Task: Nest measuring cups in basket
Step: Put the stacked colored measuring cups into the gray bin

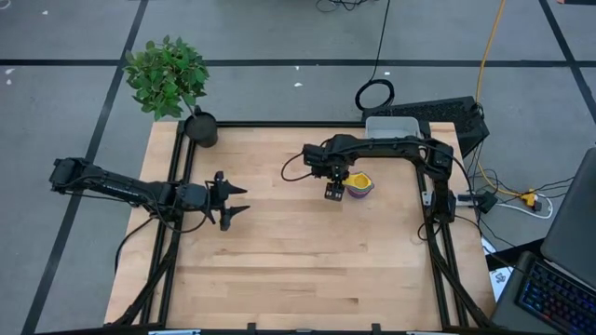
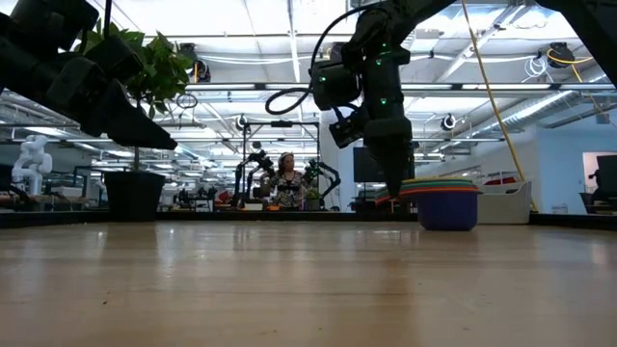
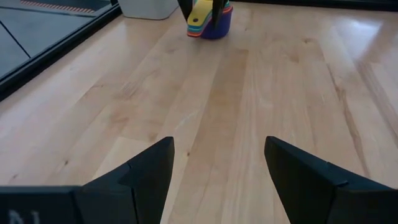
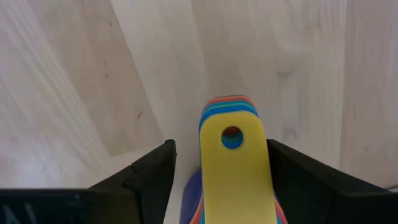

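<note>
Straddling stacked measuring cups (image 4: 235, 163), right gripper (image 4: 219, 180) spread.

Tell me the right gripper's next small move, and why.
Probably close the right gripper on the stacked handles. The cups sit nested on the table, outside the basket, and the open fingers straddle the yellow handle without pinching it. A grip must come before any lift toward the basket. The left gripper waits open, far off.
</note>
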Tool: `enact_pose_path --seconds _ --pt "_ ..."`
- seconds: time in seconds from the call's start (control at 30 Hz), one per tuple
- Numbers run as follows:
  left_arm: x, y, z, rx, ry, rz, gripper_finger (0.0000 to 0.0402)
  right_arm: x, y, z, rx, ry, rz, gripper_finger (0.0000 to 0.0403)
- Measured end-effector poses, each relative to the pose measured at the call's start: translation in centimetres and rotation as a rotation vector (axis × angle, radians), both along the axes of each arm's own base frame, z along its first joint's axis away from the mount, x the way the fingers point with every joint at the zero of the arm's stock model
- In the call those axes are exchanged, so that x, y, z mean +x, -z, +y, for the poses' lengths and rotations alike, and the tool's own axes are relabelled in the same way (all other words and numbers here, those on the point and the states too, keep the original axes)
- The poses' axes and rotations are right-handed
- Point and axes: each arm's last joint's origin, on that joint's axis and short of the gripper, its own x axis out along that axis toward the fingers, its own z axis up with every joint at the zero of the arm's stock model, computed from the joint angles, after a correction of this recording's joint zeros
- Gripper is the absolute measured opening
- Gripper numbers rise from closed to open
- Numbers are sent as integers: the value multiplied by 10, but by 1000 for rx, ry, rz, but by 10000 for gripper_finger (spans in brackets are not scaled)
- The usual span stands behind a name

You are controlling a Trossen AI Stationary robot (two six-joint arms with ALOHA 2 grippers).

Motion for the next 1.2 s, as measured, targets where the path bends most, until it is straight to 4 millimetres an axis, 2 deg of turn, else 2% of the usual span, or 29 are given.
enact_pose_path --seconds 0.27,1.03,1.2 --pt "0 1 0 0 -1 6 255 -5 0 -1 -12 2 49 235" --pt "-2 4 0 -19 -11 36 255 -4 0 -1 -14 -12 45 235" --pt "-2 4 0 -19 -11 36 255 -8 9 0 -8 -6 57 235"
